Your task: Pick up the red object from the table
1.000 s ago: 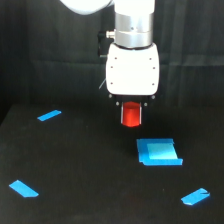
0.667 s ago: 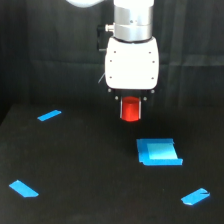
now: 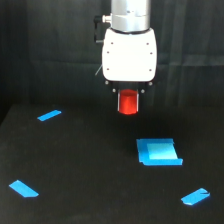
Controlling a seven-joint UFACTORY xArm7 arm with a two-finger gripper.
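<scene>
The red object point(image 3: 128, 102) is a stubby red-orange cylinder held between the fingers under the white gripper body. My gripper point(image 3: 128, 104) is shut on it and hangs in the air, well above the black table point(image 3: 90, 170). The dark fingers are hard to make out against the dark background. The red object is clear of the table surface.
A flat blue square patch point(image 3: 158, 151) lies on the table below and to the exterior view's right of the gripper. Small blue tape strips lie at the left point(image 3: 49, 115), the lower left point(image 3: 23, 188) and the lower right point(image 3: 195, 196).
The gripper has risen with the red object held in it. The blue patches have not moved.
</scene>
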